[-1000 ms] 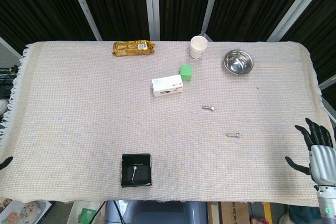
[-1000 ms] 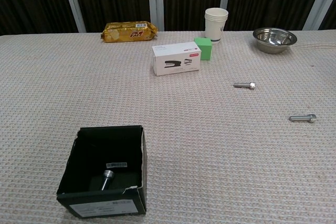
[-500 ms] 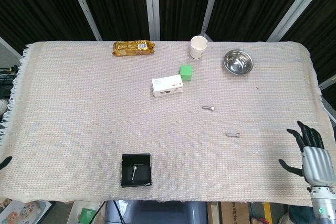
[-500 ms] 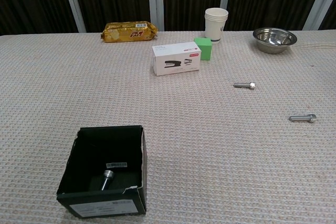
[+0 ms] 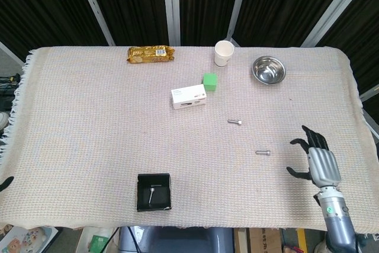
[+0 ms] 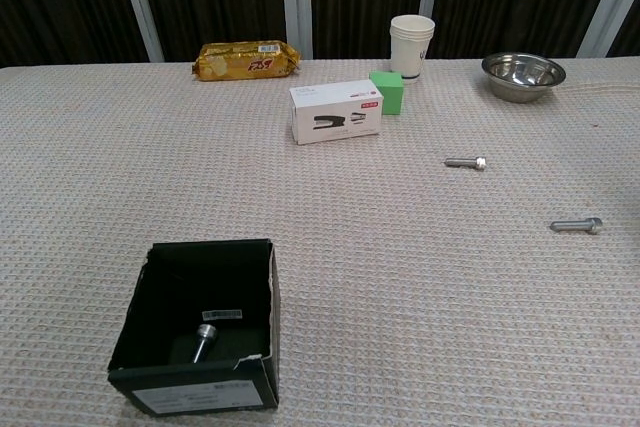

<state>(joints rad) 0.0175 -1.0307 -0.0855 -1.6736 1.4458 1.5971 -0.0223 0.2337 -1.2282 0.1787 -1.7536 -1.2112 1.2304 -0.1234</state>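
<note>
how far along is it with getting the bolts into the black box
One bolt already lies inside the black box. Nothing is in hand: the right hand hovers open, fingers spread, over the cloth beside the nearer loose bolt without touching it. That bolt and a second one farther back lie on the table. The left hand barely shows at the table's edge.

No print can be read: marks on the gold snack packet (image 6: 247,60) and white box (image 6: 337,112) are too small.
</note>
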